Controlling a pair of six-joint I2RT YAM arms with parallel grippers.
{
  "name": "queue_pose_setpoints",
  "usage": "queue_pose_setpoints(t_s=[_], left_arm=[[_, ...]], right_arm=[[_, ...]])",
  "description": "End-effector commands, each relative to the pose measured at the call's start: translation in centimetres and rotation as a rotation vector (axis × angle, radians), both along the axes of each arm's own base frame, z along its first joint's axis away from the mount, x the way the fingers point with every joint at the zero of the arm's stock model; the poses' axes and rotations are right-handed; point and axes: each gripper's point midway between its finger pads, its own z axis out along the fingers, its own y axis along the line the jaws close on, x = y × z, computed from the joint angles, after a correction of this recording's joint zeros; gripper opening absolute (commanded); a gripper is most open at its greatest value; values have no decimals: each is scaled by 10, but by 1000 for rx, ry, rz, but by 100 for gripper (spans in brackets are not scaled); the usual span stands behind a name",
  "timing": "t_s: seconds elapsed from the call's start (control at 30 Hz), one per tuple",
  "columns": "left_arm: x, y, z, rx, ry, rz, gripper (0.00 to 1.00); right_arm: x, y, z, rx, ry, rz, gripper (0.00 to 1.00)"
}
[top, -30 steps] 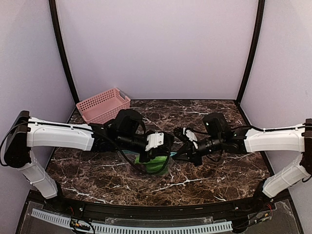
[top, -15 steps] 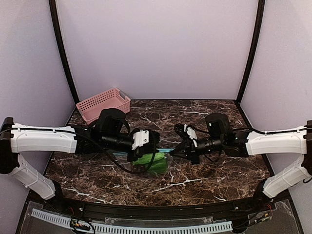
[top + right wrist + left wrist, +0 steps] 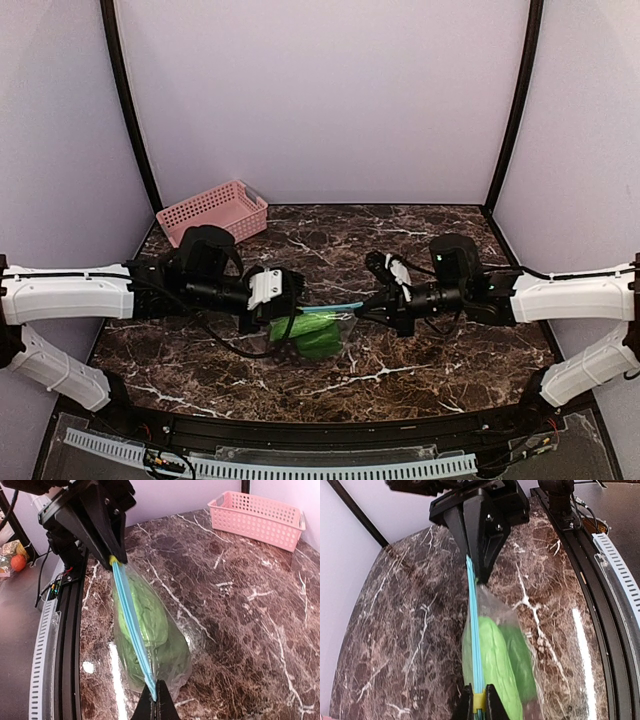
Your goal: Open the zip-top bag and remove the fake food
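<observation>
L hand [image 3: 478, 707] has pulled toward 9 o'clock, clamped on zip [image 3: 474, 630] tab; R hand [image 3: 156, 700] pinches zip's 3 o'clock end. Bag [image 3: 320, 335] hangs taut btwn them over table [image 3: 450, 360] centre, green food [image 3: 492, 655] inside. Zip prob opening.

Near end of zip-top bag [image 3: 496, 608] and, seemingly, green piece [image 3: 493, 666] off-frame

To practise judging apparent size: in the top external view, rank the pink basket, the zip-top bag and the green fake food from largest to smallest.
1. pink basket
2. zip-top bag
3. green fake food, which sits inside the bag and fills much of it, so the gap between these two is small.
</observation>
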Motion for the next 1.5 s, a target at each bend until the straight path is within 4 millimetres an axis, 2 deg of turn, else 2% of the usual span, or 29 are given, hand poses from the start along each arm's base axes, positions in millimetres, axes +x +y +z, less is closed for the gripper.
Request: queue_pose_setpoints(t_s=[0.0, 0.13, 0.27, 0.6, 0.87, 1.03, 1.13, 1.27, 1.37, 1.43, 1.47], left_arm=[[5, 69, -42, 219, 73, 161, 3], [0, 65, -37, 173, 81, 129, 1], [-2, 56, -33, 156, 111, 95, 1], [1, 91, -41, 214, 44, 208, 3], [1, 114, -43, 249, 10, 282, 7], [0, 114, -42, 241, 1, 279, 9], [2, 102, -40, 230, 31, 249, 21], [2, 77, -20, 173, 87, 186, 40], [5, 66, 8, 84, 55, 170, 49], [12, 62, 33, -5, -10, 185, 59], [14, 61, 39, -29, -19, 198, 62]], right_arm=[[26, -55, -61, -223, 121, -240, 0], [14, -44, -50, -164, 109, -140, 0], [20, -45, -43, -165, 72, -159, 0], [43, -70, -59, -203, 134, -332, 0], [60, -83, -57, -198, 140, -413, 0], [56, -79, -49, -159, 131, -382, 0], [49, -67, -41, -122, 135, -308, 0], [34, -44, -25, -97, 67, -187, 0], [25, -33, -21, -105, 24, -134, 0], [21, -28, -12, -85, -8, -111, 0], [19, -26, -6, -72, -27, -101, 0]])
